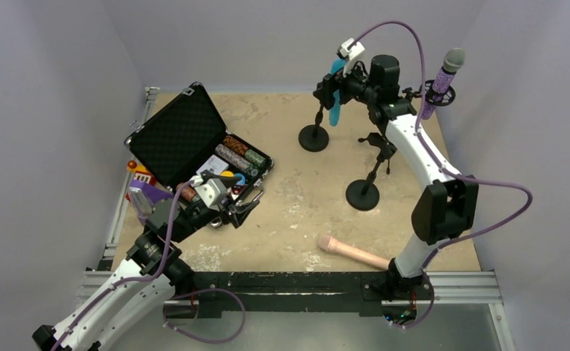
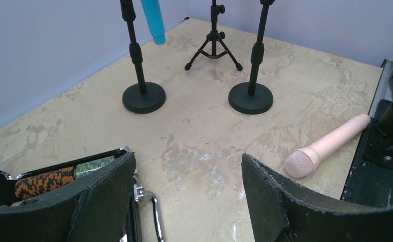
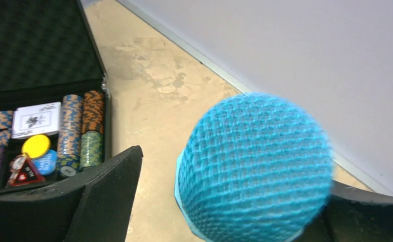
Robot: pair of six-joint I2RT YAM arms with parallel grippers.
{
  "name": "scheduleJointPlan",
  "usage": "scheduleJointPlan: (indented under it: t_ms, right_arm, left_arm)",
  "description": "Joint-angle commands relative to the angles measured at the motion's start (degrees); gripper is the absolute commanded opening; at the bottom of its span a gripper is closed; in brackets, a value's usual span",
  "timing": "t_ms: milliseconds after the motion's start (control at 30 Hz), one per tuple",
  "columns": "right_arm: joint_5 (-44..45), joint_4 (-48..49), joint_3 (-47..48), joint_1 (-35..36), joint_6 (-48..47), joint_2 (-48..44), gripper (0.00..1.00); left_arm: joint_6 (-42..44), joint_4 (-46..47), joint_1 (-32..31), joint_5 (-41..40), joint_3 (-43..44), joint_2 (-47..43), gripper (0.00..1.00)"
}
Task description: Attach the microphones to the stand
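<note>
The bright-blue microphone hangs head up at the top of the left round-base stand, and its lower end shows beside that stand's pole. My right gripper is open around its handle, with the left finger clear of it. The purple microphone stands in a holder at the far right. On the table near my right arm's base lies the peach-pink microphone. My left gripper hovers open and empty over the table.
An open black case with poker chips and cards lies at the left, close to my left gripper. A second round-base stand is empty mid-table. A small tripod is behind it. Walls close in three sides.
</note>
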Motion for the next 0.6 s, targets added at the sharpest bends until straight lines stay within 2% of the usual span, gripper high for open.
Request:
scheduleJointPlan:
  t_ms: [0,133,233,333,433,567]
  right_arm:
    - [-3.39,4.99,-2.92,-1.64,-1.1,-10.86,0.89]
    - [-8.27,0.9,-4.63,-3.25,-3.21,-16.33,0.92]
    - [-15.42,-6.65,-5.03,-4.01,-9.85,-20.5,0.93]
    - [-20.55,-14.15,-6.29,-4.56,-16.69,-25.43,0.94]
    - [-24.58,-25.39,-6.07,-4.91,-24.15,-29.99,0.97]
    - [-32.04,-48.67,-3.35,-5.08,-40.95,-33.81,0.99]
  left_arm:
    - [-4.25,3.37,-0.09,1.24,0.27,0.46,0.81]
    - [-10.68,6.26,-0.1,6.12,1.99,3.02,0.8]
    - [-15.29,7.65,-0.12,8.26,3.47,5.24,0.81]
    - [-19.68,7.84,-0.06,8.9,4.27,6.13,0.87]
    - [-23.85,8.49,-0.06,10.74,5.15,6.91,0.98]
    - [-26.56,7.78,-0.05,12.55,6.4,9.92,0.99]
